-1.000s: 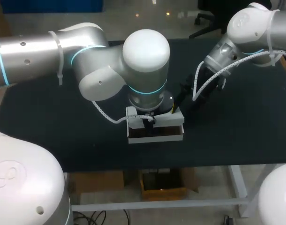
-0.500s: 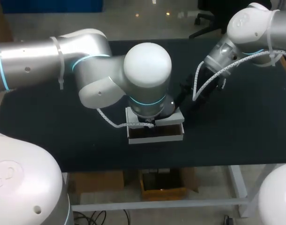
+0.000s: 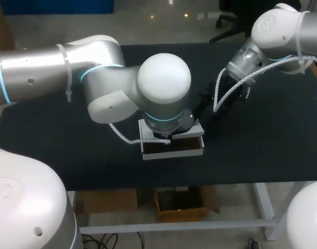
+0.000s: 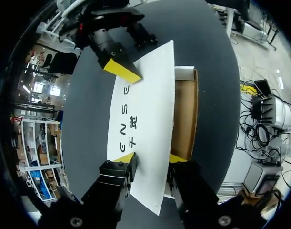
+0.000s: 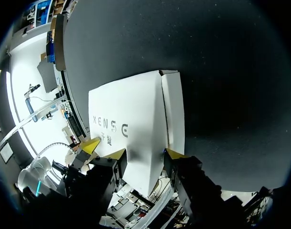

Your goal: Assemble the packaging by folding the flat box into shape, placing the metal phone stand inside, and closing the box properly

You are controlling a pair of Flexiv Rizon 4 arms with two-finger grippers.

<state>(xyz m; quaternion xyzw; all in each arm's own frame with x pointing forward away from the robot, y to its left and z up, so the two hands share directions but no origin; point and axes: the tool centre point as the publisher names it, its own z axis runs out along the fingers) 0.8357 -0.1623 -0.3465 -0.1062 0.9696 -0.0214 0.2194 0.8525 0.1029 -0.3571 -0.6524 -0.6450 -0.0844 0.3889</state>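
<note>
Fingers apart, your left gripper [image 4: 149, 160] and right gripper [image 5: 143, 153] straddle the lid [image 4: 145, 105] of the box [image 4: 184, 114]; it is likely light, floppy card, so grip near its fold.

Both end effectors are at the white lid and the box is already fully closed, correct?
Not quite. The left end effector and the right end effector are both at the white lid, but the box is not closed. The left wrist view shows its brown inside uncovered beside the lid.
</note>
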